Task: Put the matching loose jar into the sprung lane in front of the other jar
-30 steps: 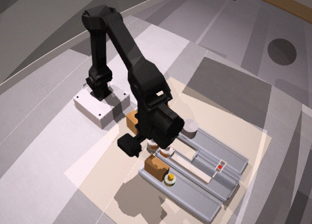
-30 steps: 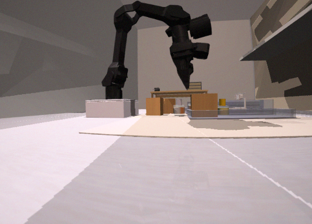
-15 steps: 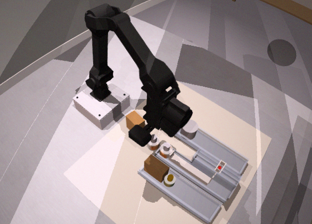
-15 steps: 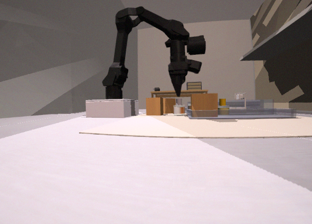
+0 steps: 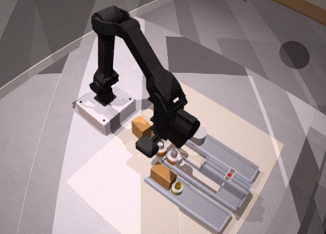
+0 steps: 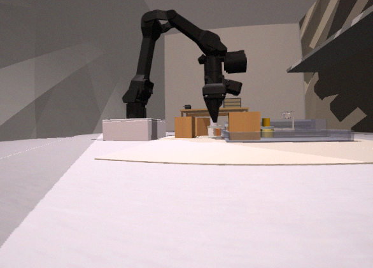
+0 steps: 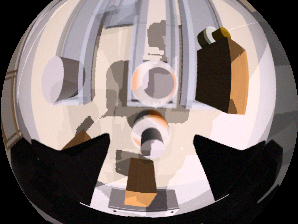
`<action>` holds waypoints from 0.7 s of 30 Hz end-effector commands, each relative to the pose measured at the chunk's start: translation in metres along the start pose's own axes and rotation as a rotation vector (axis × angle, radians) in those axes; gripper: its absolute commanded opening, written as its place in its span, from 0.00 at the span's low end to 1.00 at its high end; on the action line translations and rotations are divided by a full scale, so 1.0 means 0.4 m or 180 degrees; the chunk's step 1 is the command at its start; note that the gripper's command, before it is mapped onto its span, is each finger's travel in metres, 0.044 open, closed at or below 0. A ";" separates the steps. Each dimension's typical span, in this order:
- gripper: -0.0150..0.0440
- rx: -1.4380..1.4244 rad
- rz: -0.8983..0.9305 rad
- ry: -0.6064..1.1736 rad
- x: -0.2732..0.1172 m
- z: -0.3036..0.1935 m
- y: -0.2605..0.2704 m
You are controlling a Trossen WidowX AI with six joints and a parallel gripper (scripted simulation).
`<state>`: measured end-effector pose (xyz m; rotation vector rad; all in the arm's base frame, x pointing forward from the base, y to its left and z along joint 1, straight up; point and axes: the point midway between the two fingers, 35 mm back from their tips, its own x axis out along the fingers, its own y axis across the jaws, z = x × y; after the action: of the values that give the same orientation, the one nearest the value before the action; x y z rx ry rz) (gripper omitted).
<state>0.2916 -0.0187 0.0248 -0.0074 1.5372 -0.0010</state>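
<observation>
A black robot arm reaches down, its claw (image 6: 215, 119) spread wide and holding nothing — poised just above a loose orange-banded jar (image 5: 161, 148) standing on the tabletop (image 5: 111, 181). Just beside it, a matching jar (image 5: 173, 156) stands at the front of the middle lane (image 5: 211, 181) of a grey rack.

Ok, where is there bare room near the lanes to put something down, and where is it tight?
Free: the pale mat left of the near lane, and that lane's floor beyond the yellow jar. Crowded: the lane fronts, where the open gripper hangs over the loose jar, beside the lane jar and two boxes.
</observation>
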 end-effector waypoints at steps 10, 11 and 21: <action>1.00 0.0009 0.0018 0.0019 0.055 -0.005 0.003; 1.00 0.0009 0.0018 0.0019 0.059 -0.005 0.003; 0.69 0.0009 0.0018 0.0019 0.064 -0.005 0.003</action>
<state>0.2901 -0.0185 -0.0005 -0.0071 1.5443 -0.0007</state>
